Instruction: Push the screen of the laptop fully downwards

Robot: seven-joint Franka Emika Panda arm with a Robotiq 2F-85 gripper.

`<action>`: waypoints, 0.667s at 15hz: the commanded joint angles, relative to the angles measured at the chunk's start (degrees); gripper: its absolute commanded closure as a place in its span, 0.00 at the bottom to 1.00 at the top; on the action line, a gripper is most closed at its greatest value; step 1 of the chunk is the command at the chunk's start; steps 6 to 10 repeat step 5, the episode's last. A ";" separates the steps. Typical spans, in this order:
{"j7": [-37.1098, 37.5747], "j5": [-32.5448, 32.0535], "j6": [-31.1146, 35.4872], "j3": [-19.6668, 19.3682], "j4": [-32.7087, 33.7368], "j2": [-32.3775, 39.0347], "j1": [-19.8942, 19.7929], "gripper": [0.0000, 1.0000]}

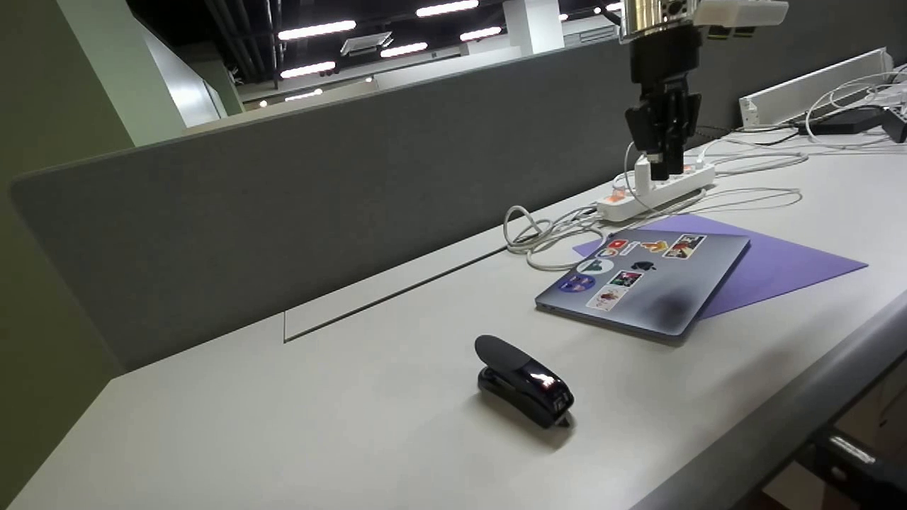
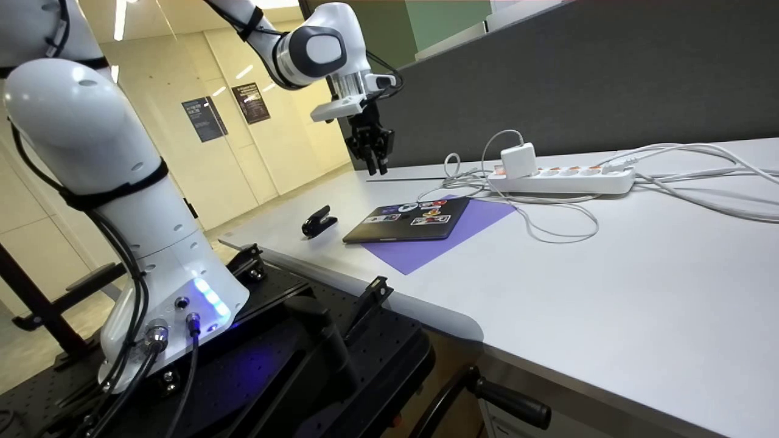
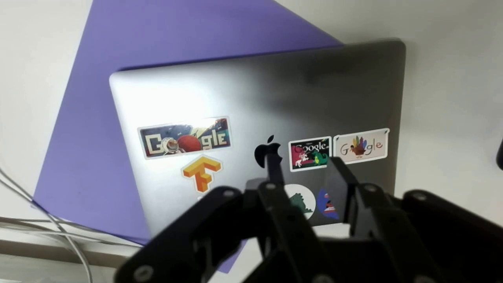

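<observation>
The laptop (image 2: 406, 222) lay partly on the purple sheet (image 1: 786, 273), its screen (image 3: 251, 108) apparently fully down. The hand (image 3: 307, 167), empty, its gap narrow, hung above the sheet's level. Good procedure required verifying flush closure, then retracting vertically.

The end effector (image 3: 306, 169) (blurred, wrist view) partly hides the laptop (image 3: 251, 102).
</observation>
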 commanded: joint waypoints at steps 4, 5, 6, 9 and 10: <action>-1.00 1.22 -3.09 -1.81 -0.83 -1.83 1.86 0.13; -0.48 1.08 -3.30 -1.93 -0.79 -1.90 1.97 0.07; -0.48 1.08 -3.30 -1.93 -0.79 -1.90 1.97 0.07; -0.48 1.08 -3.30 -1.93 -0.79 -1.90 1.97 0.07; -0.48 1.08 -3.30 -1.93 -0.79 -1.90 1.97 0.07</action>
